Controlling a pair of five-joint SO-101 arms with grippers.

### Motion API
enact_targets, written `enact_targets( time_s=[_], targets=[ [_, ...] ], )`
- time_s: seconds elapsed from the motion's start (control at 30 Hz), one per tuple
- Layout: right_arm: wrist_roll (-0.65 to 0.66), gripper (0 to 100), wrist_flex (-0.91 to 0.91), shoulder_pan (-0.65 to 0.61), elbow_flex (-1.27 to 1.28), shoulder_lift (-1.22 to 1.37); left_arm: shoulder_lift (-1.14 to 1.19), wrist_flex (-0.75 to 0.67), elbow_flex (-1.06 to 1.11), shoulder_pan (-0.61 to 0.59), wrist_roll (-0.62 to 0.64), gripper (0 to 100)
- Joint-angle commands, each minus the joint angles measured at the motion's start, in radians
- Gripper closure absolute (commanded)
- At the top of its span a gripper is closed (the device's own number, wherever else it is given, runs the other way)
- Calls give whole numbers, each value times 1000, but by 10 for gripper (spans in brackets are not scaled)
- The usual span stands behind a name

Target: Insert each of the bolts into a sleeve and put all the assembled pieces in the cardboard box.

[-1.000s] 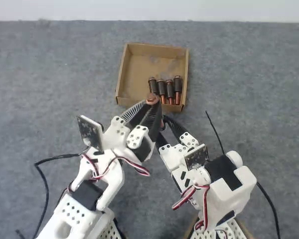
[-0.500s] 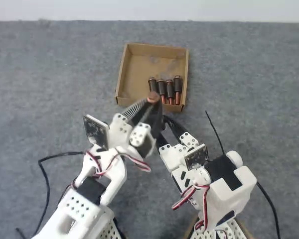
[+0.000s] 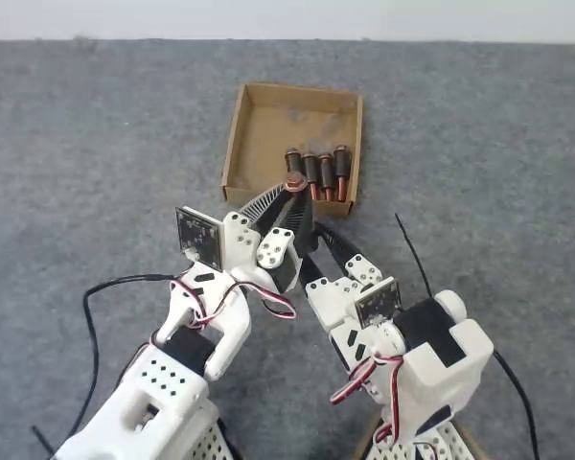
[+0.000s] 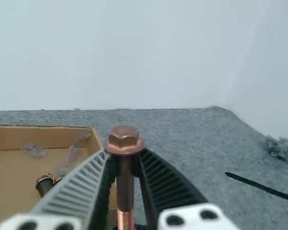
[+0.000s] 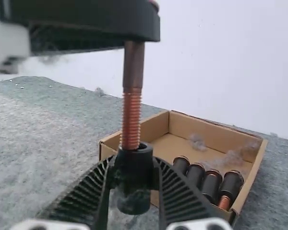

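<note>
2 ribbed tools: left tool [image 4: 125, 155] pinches a coppery hex-head bolt [image 4: 125, 141], right tool [image 5: 134, 165] a black cylindrical sleeve [image 5: 133, 179].

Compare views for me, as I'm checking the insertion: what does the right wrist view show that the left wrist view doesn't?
Right wrist: the black sleeve gripped in the right hand, the threaded tip of the bolt at its mouth. Left wrist: the bolt's hex head above the left hand. Both: its shank, the cardboard box with assembled pieces inside.
</note>
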Motion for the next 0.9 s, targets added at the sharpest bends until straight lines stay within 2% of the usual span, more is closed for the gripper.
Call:
enact_targets(
  time_s=[0.0, 0.4, 0.57, 0.87],
  targets=[
    [8, 992, -22, -1, 23, -10, 3, -29, -25, -3, -9, 989],
    [11, 992, -22, -1, 23, -8, 3, -34, -33, -3, -9, 989],
    [12, 992, -22, -1, 23, -8, 5, -121, -28, -40, -9, 989],
    [12, 992, -22, -1, 23, -10, 5, -118, -24, -44, -6, 989]
  ],
)
